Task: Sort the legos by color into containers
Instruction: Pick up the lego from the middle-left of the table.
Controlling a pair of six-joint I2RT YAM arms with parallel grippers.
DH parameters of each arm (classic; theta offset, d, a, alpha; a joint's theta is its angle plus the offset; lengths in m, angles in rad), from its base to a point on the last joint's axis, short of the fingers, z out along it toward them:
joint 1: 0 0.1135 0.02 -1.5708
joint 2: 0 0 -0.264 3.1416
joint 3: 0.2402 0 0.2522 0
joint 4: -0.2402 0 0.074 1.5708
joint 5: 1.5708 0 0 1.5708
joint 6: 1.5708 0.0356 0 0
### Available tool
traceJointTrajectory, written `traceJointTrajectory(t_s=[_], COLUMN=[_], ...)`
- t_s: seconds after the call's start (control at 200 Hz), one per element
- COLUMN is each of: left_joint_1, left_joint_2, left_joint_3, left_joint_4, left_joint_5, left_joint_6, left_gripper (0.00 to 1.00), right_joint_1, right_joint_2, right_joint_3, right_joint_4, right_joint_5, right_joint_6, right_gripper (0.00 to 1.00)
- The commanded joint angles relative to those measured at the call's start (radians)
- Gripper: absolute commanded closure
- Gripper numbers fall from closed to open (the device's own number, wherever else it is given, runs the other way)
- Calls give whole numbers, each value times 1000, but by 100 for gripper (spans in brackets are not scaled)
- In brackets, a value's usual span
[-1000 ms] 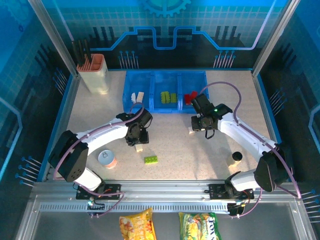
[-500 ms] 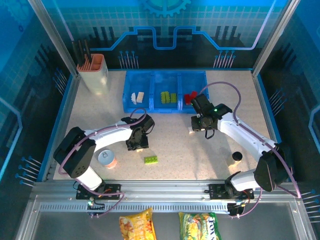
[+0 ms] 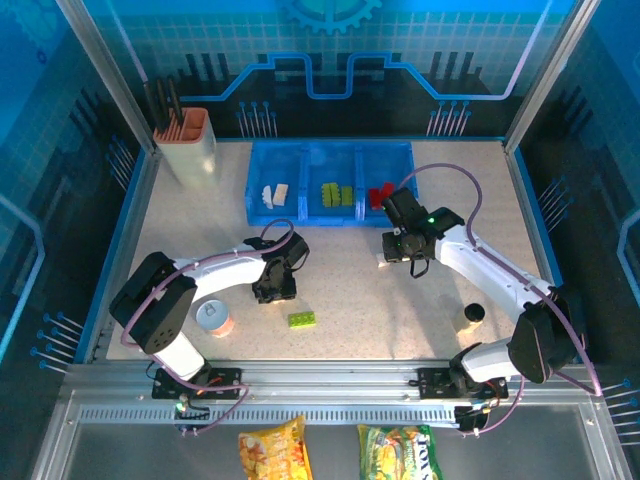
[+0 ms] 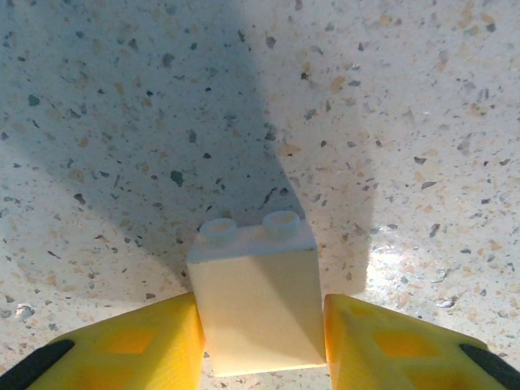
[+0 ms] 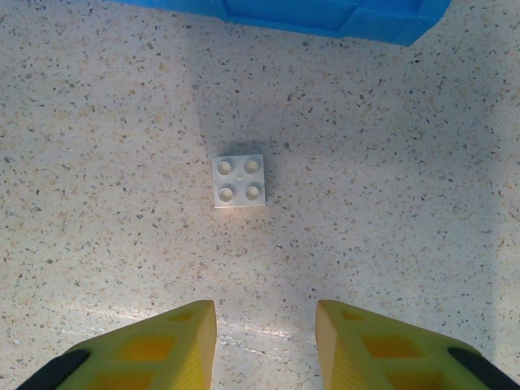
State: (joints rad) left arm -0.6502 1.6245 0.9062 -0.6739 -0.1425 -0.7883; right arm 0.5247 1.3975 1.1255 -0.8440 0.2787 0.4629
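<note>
- Top external, nearest the arm bases: one lime green brick (image 3: 302, 319) lies loose on the speckled table (image 3: 400, 310), with a round can (image 3: 214, 318) to its left.
- Left wrist: the left gripper (image 4: 260, 337) pinches a cream brick (image 4: 256, 301), one yellow finger flush against each side. Its studs point away from the wrist. Cannot tell whether it rests on the table.
- Right wrist: the right gripper (image 5: 266, 333) is spread, with nothing between the fingers. A white four-stud brick (image 5: 239, 180) sits studs-up on the table ahead, clear of both fingers.
- Farther back: the blue tray (image 3: 330, 152) has white bricks (image 3: 273, 193) in the left bin, green bricks (image 3: 335, 194) in the middle and red bricks (image 3: 380, 192) in the right.
</note>
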Motion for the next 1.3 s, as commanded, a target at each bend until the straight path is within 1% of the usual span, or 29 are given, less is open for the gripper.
traceJointTrajectory(t_s=[0.0, 0.225, 0.4, 0.605, 0.78, 0.975, 1.296], left_joint_1=[-5, -5, -3, 19, 67, 137, 253], left_joint_2=[11, 0, -20, -40, -61, -70, 6], left_joint_3=[-12, -10, 6, 42, 83, 157, 353], left_joint_4=[-5, -6, -28, -60, -83, -108, -134], left_joint_5=[4, 3, -8, -17, -17, -5, 19], left_joint_6=[-19, -13, 2, 40, 95, 186, 356], left_gripper=[59, 63, 63, 63, 63, 63, 63], right_joint_1=[11, 10, 12, 12, 12, 12, 12], right_joint_2=[-3, -8, -12, -21, -36, -55, -109], right_joint_3=[14, 17, 17, 19, 12, -2, -32], right_joint_4=[-12, -18, -24, -33, -41, -50, -75], right_joint_5=[0, 4, 6, 15, 25, 35, 54], right_joint_6=[-8, -6, -4, -2, 3, 16, 46], right_gripper=[62, 62, 63, 63, 63, 63, 63])
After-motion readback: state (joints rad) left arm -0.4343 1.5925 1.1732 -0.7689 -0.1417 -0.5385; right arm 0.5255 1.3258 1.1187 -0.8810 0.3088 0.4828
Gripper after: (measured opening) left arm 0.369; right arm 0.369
